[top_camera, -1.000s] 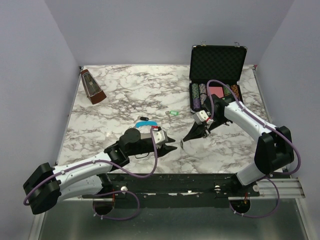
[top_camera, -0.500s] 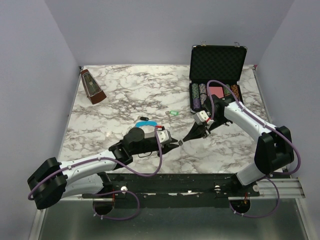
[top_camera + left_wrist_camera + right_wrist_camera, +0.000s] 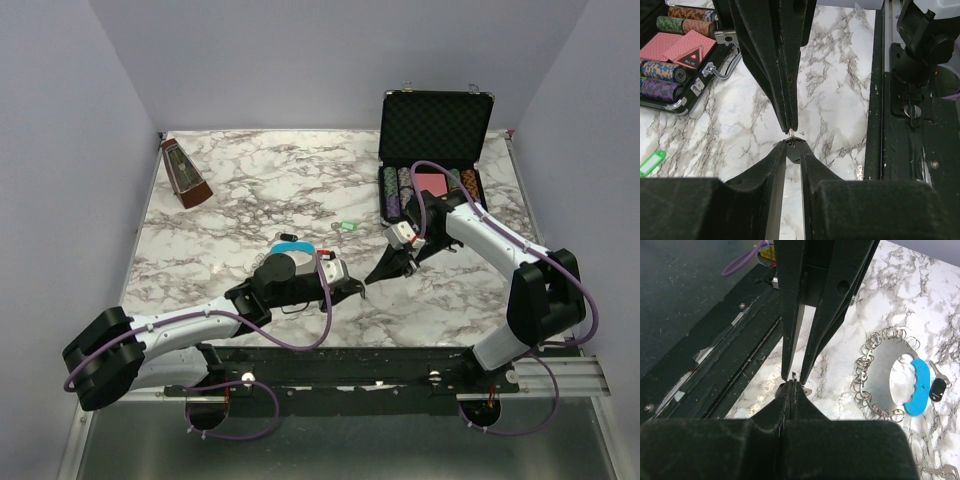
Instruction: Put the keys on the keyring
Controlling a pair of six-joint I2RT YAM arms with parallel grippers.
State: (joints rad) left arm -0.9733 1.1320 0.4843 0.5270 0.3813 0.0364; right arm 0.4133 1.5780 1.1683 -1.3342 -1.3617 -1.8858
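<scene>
The right gripper [image 3: 792, 385] pinches shut on a tiny silver metal piece [image 3: 790, 133]. The left gripper [image 3: 792, 146] meets it tip to tip, tapered black fingers narrowly apart. The chain-link keyring [image 3: 879, 360] lies flat on veined marble [image 3: 880, 290], with its blue arc [image 3: 917, 385] on the side away from the arms.

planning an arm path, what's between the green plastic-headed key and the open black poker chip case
Only bare marble table; the top view shows nothing between the green plastic-headed key and the open black poker chip case.

This looks like a robotics lab test cell. Plain lavender walls [image 3: 330, 60] box in a marble-patterned table [image 3: 260, 190], and a metal mounting rail [image 3: 575, 372] runs along the frame's bottom edge.
</scene>
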